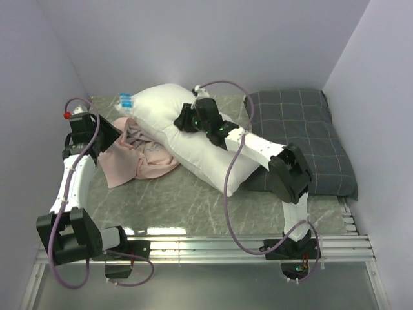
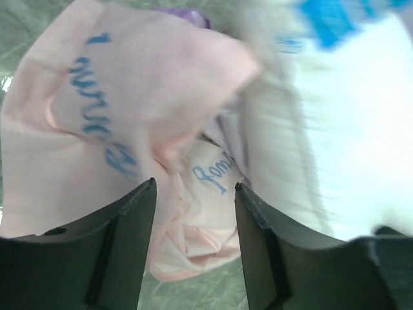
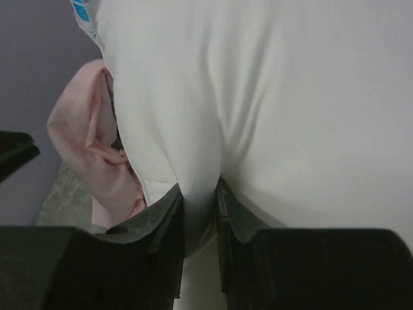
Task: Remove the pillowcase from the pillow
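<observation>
The pale pink pillowcase (image 1: 135, 155) lies crumpled on the table at the left, beside the white pillow (image 1: 193, 148), which lies bare diagonally across the middle. My left gripper (image 1: 111, 134) is open at the pillowcase's left edge; in the left wrist view its fingers straddle the pink fabric with blue script (image 2: 129, 116), gripper (image 2: 195, 187), and do not pinch it. My right gripper (image 1: 187, 119) is on top of the pillow and is opening around a fold of the white pillow (image 3: 271, 97), gripper (image 3: 200, 190). The pink pillowcase (image 3: 90, 142) shows at its left.
A dark grey checked pillow (image 1: 303, 135) lies at the right, under the white pillow's near end. A blue and white label (image 1: 124, 101) sticks out at the white pillow's far left corner. Lilac walls close in left, back and right. Metal rails (image 1: 258, 242) run along the near edge.
</observation>
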### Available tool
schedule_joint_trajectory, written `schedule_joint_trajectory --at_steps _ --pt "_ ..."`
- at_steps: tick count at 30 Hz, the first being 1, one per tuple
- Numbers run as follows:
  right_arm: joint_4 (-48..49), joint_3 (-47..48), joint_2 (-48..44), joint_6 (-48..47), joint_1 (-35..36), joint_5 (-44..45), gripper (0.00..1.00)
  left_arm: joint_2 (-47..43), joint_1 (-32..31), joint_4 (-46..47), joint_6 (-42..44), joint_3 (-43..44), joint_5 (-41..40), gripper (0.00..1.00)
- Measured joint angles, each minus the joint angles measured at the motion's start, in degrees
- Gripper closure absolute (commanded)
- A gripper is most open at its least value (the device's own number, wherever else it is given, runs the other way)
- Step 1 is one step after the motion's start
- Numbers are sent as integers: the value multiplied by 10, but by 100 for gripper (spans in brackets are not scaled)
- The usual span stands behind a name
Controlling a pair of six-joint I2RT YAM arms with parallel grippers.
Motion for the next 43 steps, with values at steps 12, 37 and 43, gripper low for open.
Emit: schedule_joint_trajectory --at_steps 12,37,43 --pt "41 -38 -97 29 23 -40 4 -180 -154 -38 106 35 -31 37" --pt "-105 -394 -558 -6 15 129 2 -344 -234 -17 145 -82 -48 28" --pt "-105 -398 -579 -16 15 136 2 -345 -234 -13 142 -83 -48 28"
